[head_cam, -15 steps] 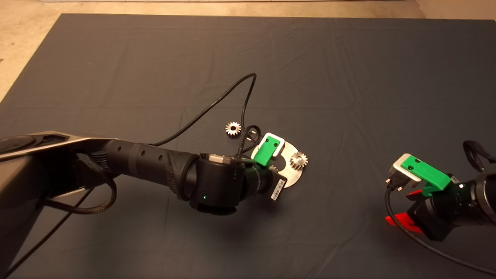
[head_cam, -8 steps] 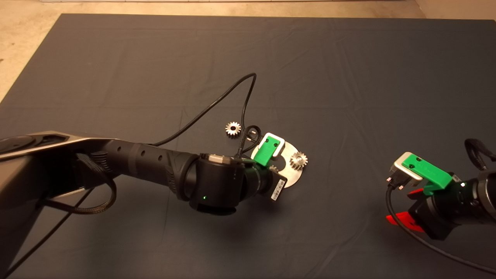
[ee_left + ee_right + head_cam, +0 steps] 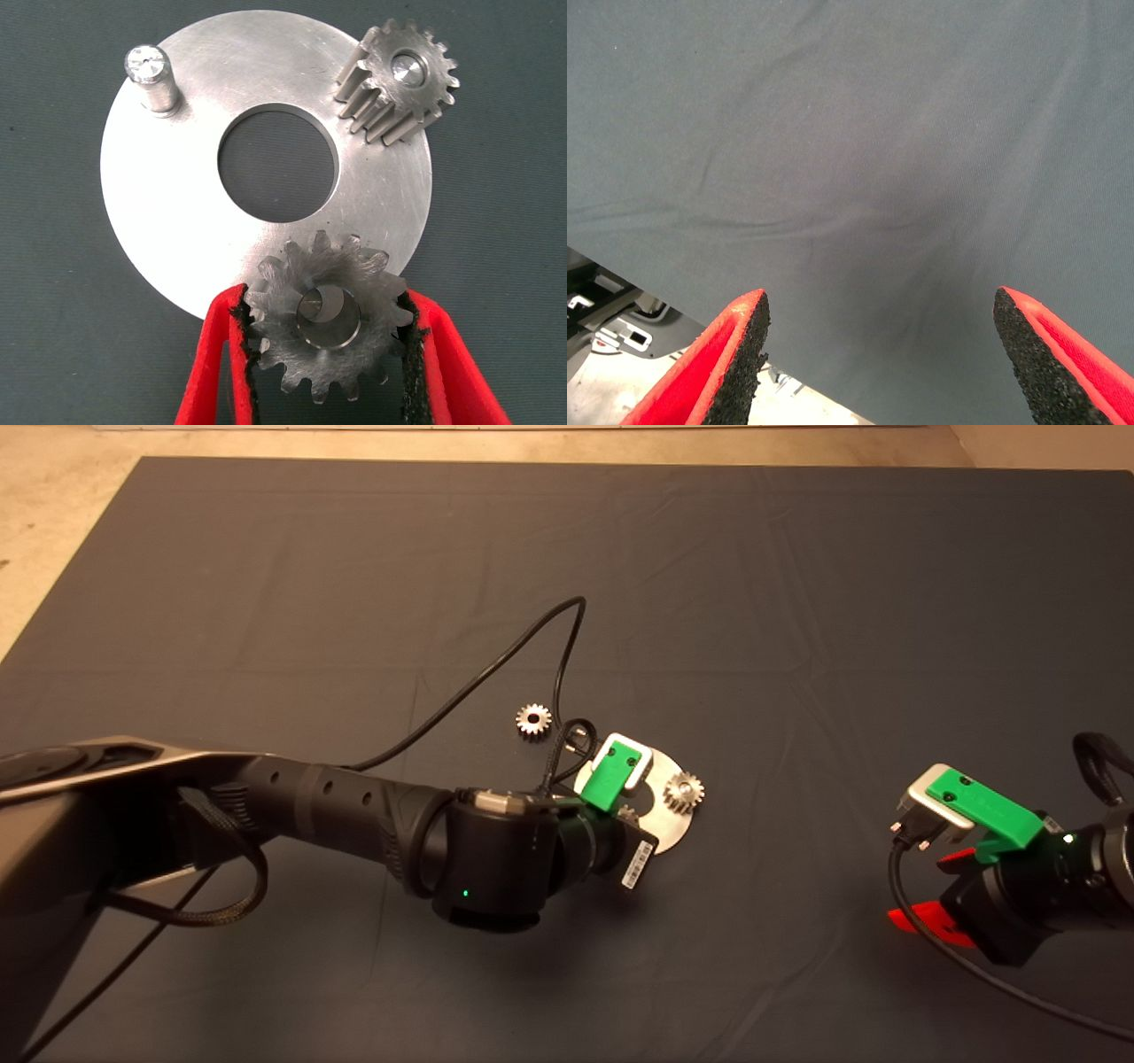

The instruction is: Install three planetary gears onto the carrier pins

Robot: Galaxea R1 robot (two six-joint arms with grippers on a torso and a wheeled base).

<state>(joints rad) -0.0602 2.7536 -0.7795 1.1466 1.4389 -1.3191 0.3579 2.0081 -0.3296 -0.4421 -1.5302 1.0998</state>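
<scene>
A shiny round disc (image 3: 177,204) with a central hole lies on the mat, seen also in the head view as the disc (image 3: 666,828) at mid-table. One carrier pin (image 3: 148,74) stands bare. A planetary gear (image 3: 403,80) sits on a second pin, the same gear (image 3: 683,791) in the head view. My left gripper (image 3: 324,301) is shut on another planetary gear (image 3: 328,345), which rests over the third pin; the pin top shows through its bore. A third gear (image 3: 533,718) lies loose on the mat beyond the disc. My right gripper (image 3: 930,890) waits open at the right edge.
A black cable (image 3: 496,664) loops from the left wrist across the mat behind the loose gear. The green camera mount (image 3: 611,777) hides the left fingers in the head view. The right wrist view shows bare mat (image 3: 859,133) and its front edge.
The left arm has shifted slightly toward the mat's near edge, still over the disc. The right gripper has drifted a little right and toward the far edge.
</scene>
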